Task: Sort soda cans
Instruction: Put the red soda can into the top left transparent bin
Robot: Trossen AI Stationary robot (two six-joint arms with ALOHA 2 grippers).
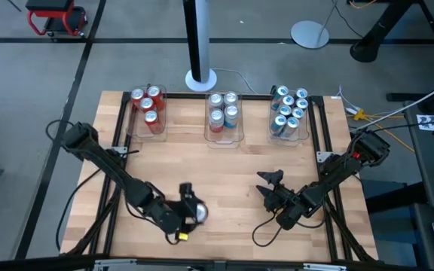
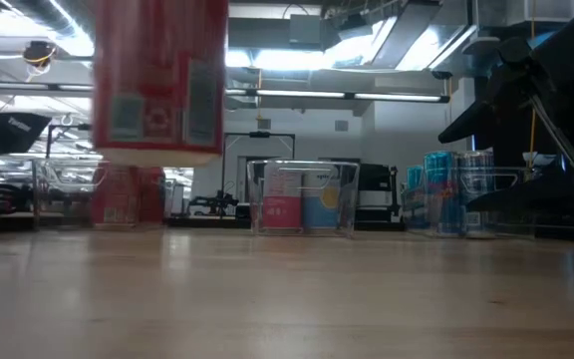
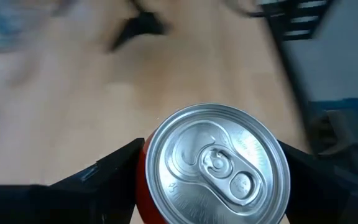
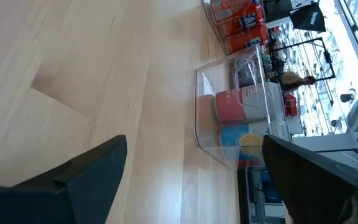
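Red soda can (image 3: 219,168) held aloft by left gripper (image 1: 189,208); right gripper (image 1: 268,184) wide.

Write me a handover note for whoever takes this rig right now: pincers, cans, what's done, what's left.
Left pincer: shut on a red can, lifted off the table's near edge.
Right pincer: open, empty, idle at near right.
Done: red cans in the left bin, pinkish-red and blue cans in the middle bin, teal cans in the right bin.
Left: carry the held can, probably to the left bin. No other loose cans visible.
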